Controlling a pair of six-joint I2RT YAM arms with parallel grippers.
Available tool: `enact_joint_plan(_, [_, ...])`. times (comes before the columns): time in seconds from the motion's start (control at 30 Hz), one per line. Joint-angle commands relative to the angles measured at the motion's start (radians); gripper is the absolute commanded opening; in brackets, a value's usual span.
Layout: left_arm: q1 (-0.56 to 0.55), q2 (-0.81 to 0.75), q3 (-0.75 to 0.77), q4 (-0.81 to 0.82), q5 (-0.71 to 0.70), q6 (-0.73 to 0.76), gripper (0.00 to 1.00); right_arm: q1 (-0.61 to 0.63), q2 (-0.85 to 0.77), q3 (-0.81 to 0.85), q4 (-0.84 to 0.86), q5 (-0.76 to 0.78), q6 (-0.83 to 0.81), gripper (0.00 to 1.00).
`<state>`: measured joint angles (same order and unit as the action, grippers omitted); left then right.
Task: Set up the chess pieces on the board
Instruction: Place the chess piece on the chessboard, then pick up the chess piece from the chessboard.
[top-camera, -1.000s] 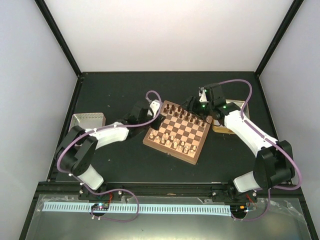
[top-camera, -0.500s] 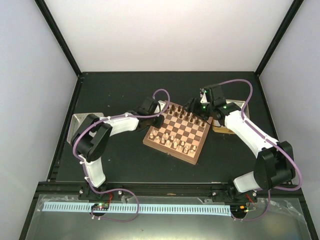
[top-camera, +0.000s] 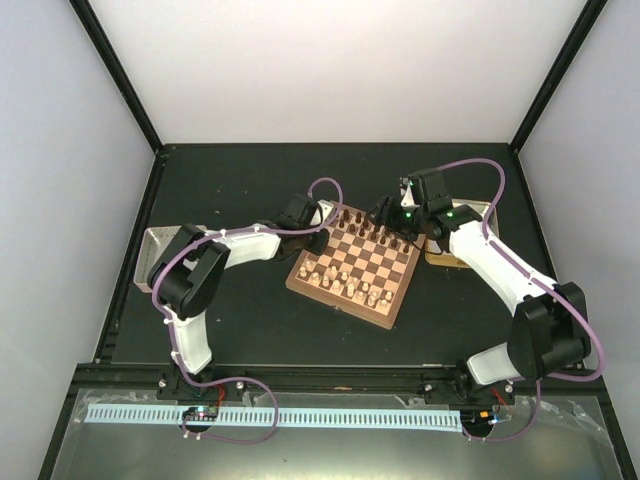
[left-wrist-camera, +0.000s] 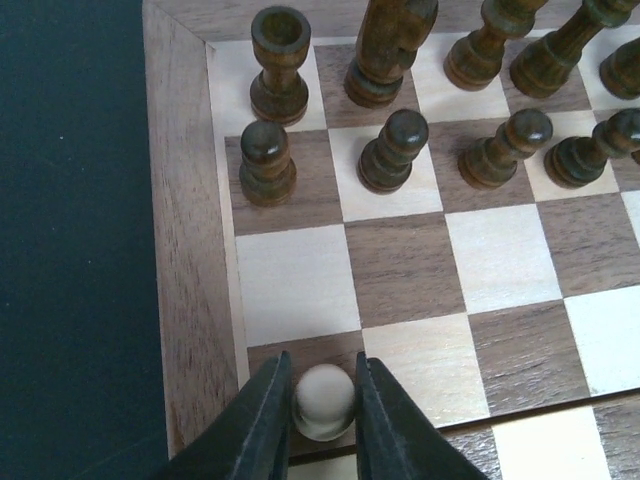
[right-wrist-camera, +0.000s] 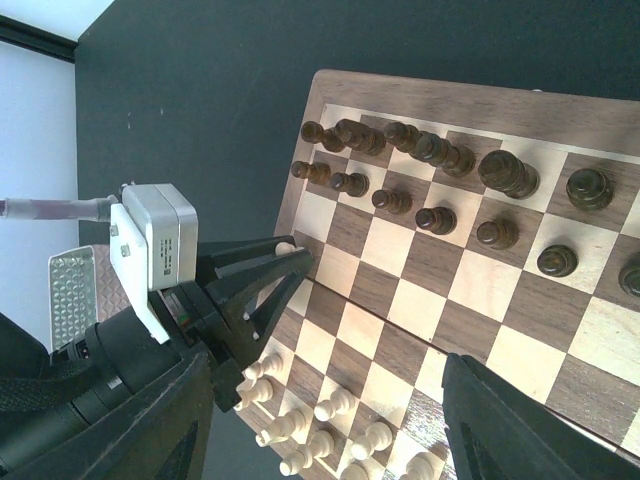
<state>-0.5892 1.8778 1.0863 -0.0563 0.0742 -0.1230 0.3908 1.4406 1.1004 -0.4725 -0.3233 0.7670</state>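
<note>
At the left of the scene, the left pincer (left-wrist-camera: 322, 375) is closed on a pale pawn (left-wrist-camera: 325, 400). One finger presses each side of the pawn's round head. The pawn stands upright with its long axis pointing up at the wrist camera, so the grip crosses its width. It sits over a dark square in the outermost file, just beside the border of the board (left-wrist-camera: 185, 250). I cannot tell whether its base rests on the wood or hangs a little above it.

Ahead of the pincer, past one bare light square, stand the dark pieces (left-wrist-camera: 392, 150). They fill two ranks, pawns in front and taller men behind. The pale pieces (right-wrist-camera: 300, 420) gather along the opposite, near side, behind the left pincer's fingers. The pawn's home rank therefore probably lies back toward the arm's base, not forward. Which square there is vacant is too small to make out.

Further right, the right pincer (right-wrist-camera: 328, 362) hovers spread wide with nothing between its fingers, above the board's far right part. The left arm is plainly the nearer one, already having the pawn in its grip above the tabletop.
</note>
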Motion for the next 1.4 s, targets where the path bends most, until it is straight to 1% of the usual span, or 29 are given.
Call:
enact_joint_plan(0.0, [0.006, 0.009, 0.018, -0.031, -0.023, 0.019, 0.23, -0.003, -0.029, 0.009, -0.004, 0.006, -0.005, 0.64])
enact_joint_plan(0.1, [0.007, -0.020, 0.014, -0.050, -0.021, 0.007, 0.30, -0.004, -0.032, 0.010, -0.002, 0.006, -0.005, 0.64])
enact_joint_plan(0.3, [0.006, -0.077, 0.028, -0.106, 0.007, -0.018, 0.37, -0.004, -0.032, 0.009, 0.007, -0.008, -0.001, 0.64])
enact_joint_plan(0.53, [0.022, -0.061, 0.199, -0.337, 0.017, -0.073, 0.44, -0.004, -0.040, 0.002, 0.020, -0.012, 0.003, 0.64])
enact_joint_plan(0.7, [0.025, -0.001, 0.307, -0.485, 0.052, -0.111, 0.45, -0.004, -0.027, -0.008, 0.032, -0.011, 0.002, 0.64])
enact_joint_plan(0.83, [0.025, 0.021, 0.335, -0.512, 0.095, -0.111, 0.43, -0.004, -0.022, -0.009, 0.041, -0.019, 0.003, 0.64])
enact_joint_plan(1.0, [0.025, 0.077, 0.393, -0.584, 0.079, -0.114, 0.35, -0.004, -0.023, -0.014, 0.044, -0.020, 0.001, 0.64])
enact_joint_plan(1.13, [0.025, 0.099, 0.399, -0.592, 0.077, -0.121, 0.34, -0.004, -0.023, -0.016, 0.046, -0.023, 0.001, 0.64])
enact_joint_plan(1.23, [0.026, 0.107, 0.405, -0.590, 0.082, -0.115, 0.22, -0.003, -0.023, -0.017, 0.049, -0.028, 0.000, 0.63])
enact_joint_plan(1.3, [0.025, 0.110, 0.406, -0.581, 0.082, -0.112, 0.21, -0.004, -0.022, -0.017, 0.049, -0.033, -0.003, 0.63])
enact_joint_plan(1.37, [0.026, 0.117, 0.414, -0.584, 0.082, -0.107, 0.23, -0.004, -0.021, -0.016, 0.049, -0.035, -0.003, 0.63])
